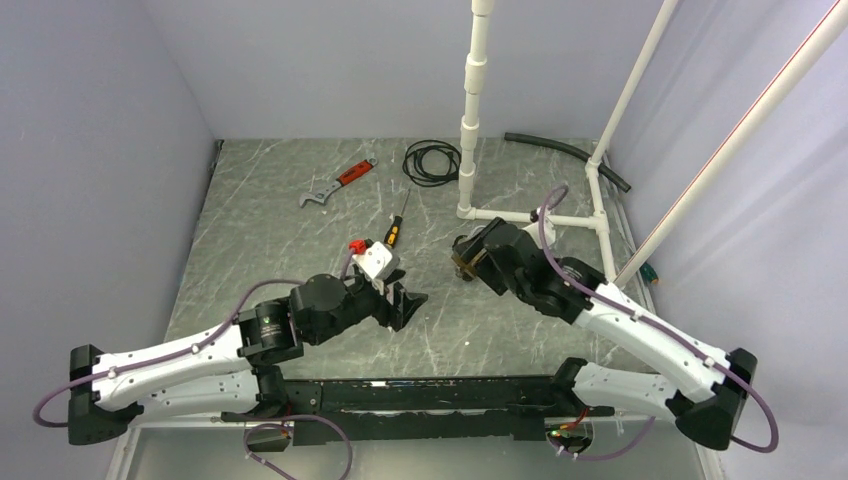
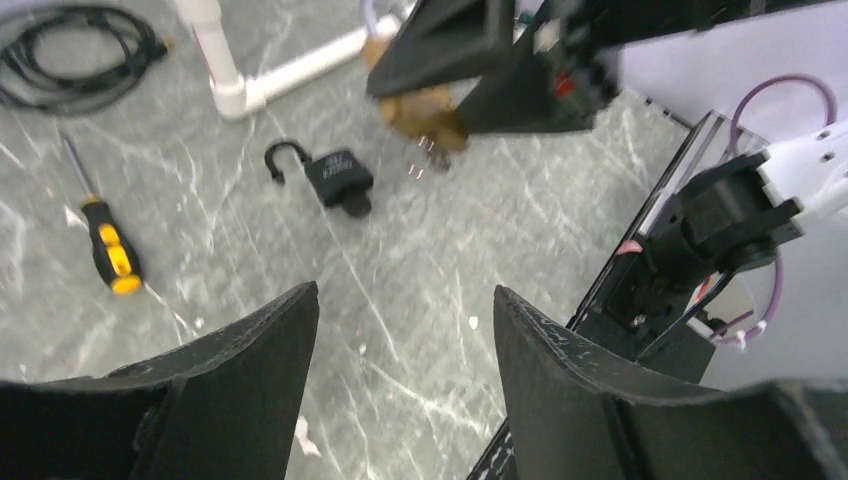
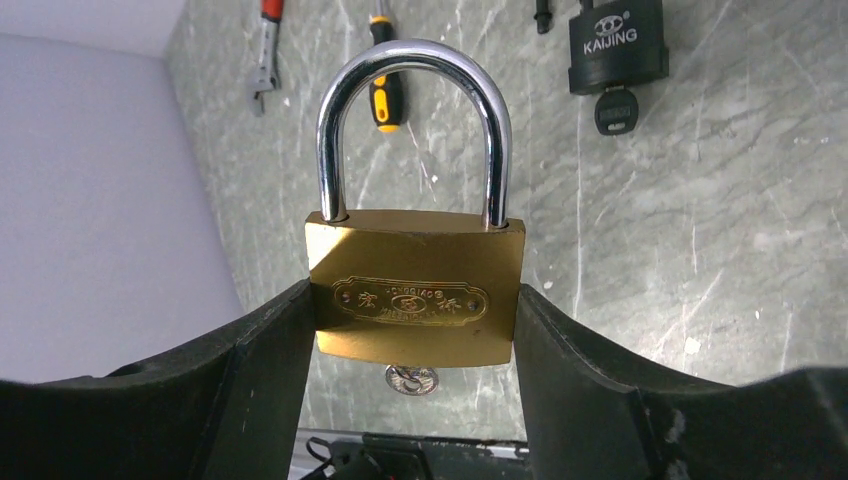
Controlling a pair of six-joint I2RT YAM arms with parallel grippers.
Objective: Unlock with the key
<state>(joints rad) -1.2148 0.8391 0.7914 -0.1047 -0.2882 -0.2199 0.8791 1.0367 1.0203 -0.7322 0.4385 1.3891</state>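
**Presently: Hazards at the Key-Turn Stage**

The right end effector (image 3: 412, 315) is clamped on the narrow sides of the brass padlock (image 3: 415, 255) and holds it clear of the counter (image 3: 700, 250). The shackle (image 3: 413, 52) is seated and points sideways, across the fingers. The key (image 3: 411, 380) sits in the keyway on the face opposite the shackle, sticking out clear of the two fingers. The left end effector (image 2: 402, 295) has its jaws apart and carries nothing. The held padlock lies ahead of its fingertips, well apart.

Likely faults:

1. **Collision.** The key bow sticks out clear of the right fingers but close to them, so an approach by the left end effector may strike them before reaching the bow.
2. **Slip under torque.** The grip bears on smooth brass sides only, so turning the key may rotate the body instead of the cylinder.
3. **Wrong target.** A black padlock (image 2: 338, 177) with its own key lies on the counter ahead of the left end effector, farther off than the brass one.
4. **Poor view.** The key appears blurred in the left wrist view, so its orientation cannot be confirmed.
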